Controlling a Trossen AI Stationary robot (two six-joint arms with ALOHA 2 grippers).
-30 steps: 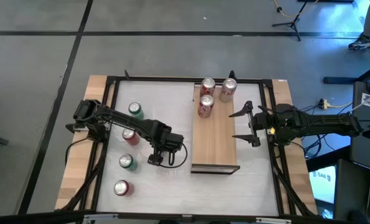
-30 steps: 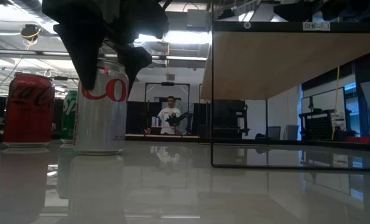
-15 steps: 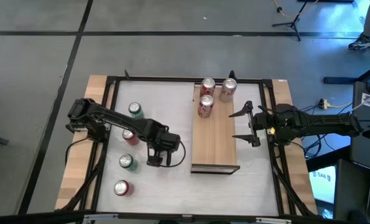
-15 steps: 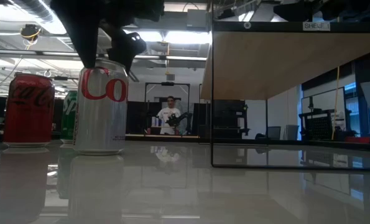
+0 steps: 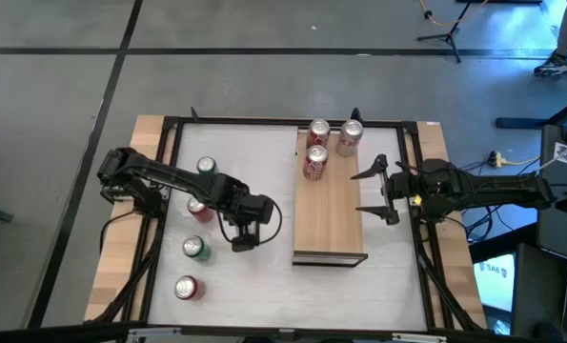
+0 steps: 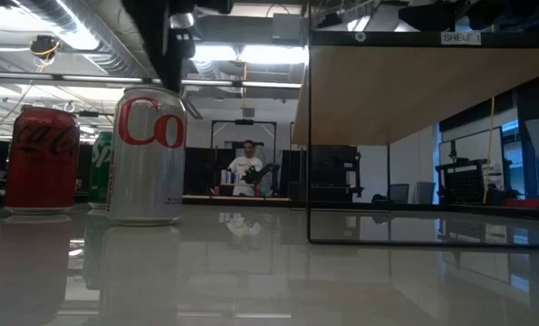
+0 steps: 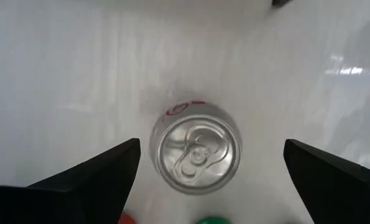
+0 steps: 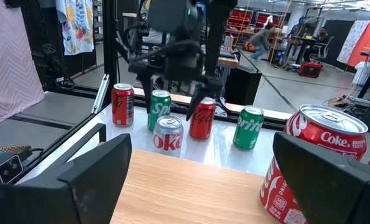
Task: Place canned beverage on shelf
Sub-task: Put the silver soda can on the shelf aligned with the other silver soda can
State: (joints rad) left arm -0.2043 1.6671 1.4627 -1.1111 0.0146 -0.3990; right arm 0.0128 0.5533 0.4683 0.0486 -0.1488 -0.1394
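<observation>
A silver Coke can (image 7: 196,152) stands upright on the white table, also seen in the low view (image 6: 147,154). My left gripper (image 7: 211,146) hangs open straight above it, pointing down, its fingers apart on either side of the can's top without touching; in the high view (image 5: 245,236) it covers the can. The light-wood shelf (image 5: 329,210) lies to the right, raised on a black frame (image 6: 308,136). Three cans (image 5: 314,162) stand at its far end. My right gripper (image 5: 378,191) waits open at the shelf's right side.
Two red cans (image 5: 199,208) (image 5: 186,287) and two green cans (image 5: 207,169) (image 5: 196,249) stand on the table's left part. The shelf's near half (image 8: 191,193) is bare wood. A black frame (image 5: 169,129) runs round the table. A person (image 6: 247,167) stands far behind.
My left gripper has gone straight up from around the silver can's upper part to clear above its top. The can has stayed standing where it was.
</observation>
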